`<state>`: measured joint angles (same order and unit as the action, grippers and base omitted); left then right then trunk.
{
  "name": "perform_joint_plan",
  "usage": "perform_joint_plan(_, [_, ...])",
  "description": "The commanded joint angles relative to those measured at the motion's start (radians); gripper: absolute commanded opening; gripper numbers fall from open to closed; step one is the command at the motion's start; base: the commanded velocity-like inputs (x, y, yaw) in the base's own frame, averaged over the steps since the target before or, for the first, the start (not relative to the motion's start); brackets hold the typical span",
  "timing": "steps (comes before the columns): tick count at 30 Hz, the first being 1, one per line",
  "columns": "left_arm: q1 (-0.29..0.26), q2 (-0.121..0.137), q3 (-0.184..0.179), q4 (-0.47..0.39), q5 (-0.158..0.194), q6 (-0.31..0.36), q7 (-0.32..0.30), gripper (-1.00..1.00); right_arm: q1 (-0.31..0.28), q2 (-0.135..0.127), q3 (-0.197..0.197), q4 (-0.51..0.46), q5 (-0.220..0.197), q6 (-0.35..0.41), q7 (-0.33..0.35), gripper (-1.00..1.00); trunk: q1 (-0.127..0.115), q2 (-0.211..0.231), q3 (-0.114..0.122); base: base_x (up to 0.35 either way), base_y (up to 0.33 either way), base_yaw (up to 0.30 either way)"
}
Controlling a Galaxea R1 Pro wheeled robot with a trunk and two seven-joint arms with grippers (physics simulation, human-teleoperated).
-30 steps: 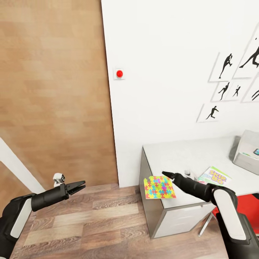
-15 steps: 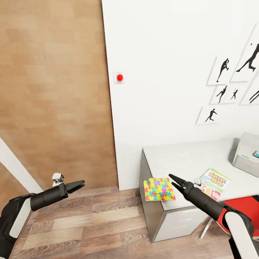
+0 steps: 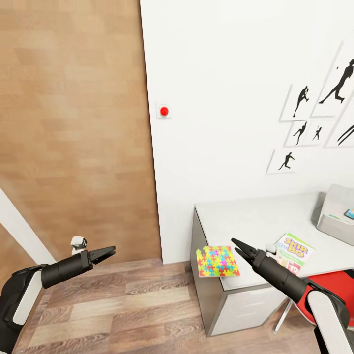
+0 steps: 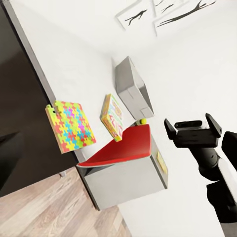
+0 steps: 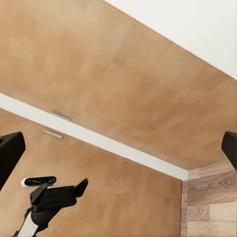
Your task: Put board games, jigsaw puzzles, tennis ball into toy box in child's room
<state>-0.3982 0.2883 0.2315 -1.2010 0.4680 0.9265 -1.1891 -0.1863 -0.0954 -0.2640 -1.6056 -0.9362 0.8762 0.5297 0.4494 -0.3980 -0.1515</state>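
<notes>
A jigsaw puzzle [image 3: 218,261] [image 4: 71,126] lies on the pale table [image 3: 246,219], overhanging its front left corner. My right gripper [image 3: 236,245] hovers open just right of the puzzle, its tips at the puzzle's edge and nothing between them. The SKIP-BO board game [image 3: 294,250] [image 4: 112,117] lies flat further right. At the table's right end stands the grey toy box [image 3: 339,216] [image 4: 131,84], with something small and blue inside. The tennis ball [image 4: 143,121] peeks out beside it. My left gripper [image 3: 107,253] is held open over the floor, well left of the table.
A red chair seat [image 3: 334,285] sits under the table's right part. A wooden door panel [image 3: 73,123] fills the left, and a white wall with a red button [image 3: 164,111] and silhouette posters [image 3: 300,101] stands behind the table. Wood-plank floor [image 3: 123,305] lies between my arms.
My right gripper has drawn back from over the puzzle to its right edge, and its fingers have parted. The view has tilted up slightly. The left arm has held still.
</notes>
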Motion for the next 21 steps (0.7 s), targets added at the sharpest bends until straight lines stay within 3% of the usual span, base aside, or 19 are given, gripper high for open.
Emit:
perform_joint_plan(1, [-0.001,0.000,0.000,0.000,0.003,0.007,-0.001,1.00,-0.001,0.000,-0.002,0.000,0.002,0.005,0.014,1.00,0.001,-0.002,0.000,0.000,0.000,0.000])
perform_joint_plan(9, [-0.001,0.017,0.003,0.000,0.003,0.006,-0.001,1.00,-0.001,-0.001,-0.009,0.000,0.010,0.000,0.082,1.00,0.001,-0.002,0.013,0.000,0.000,0.000])
perform_joint_plan(21, [-0.001,0.034,0.002,0.000,0.003,0.006,0.000,1.00,-0.001,-0.001,-0.012,0.000,0.013,-0.045,0.100,1.00,0.001,-0.002,0.032,0.000,0.000,0.000])
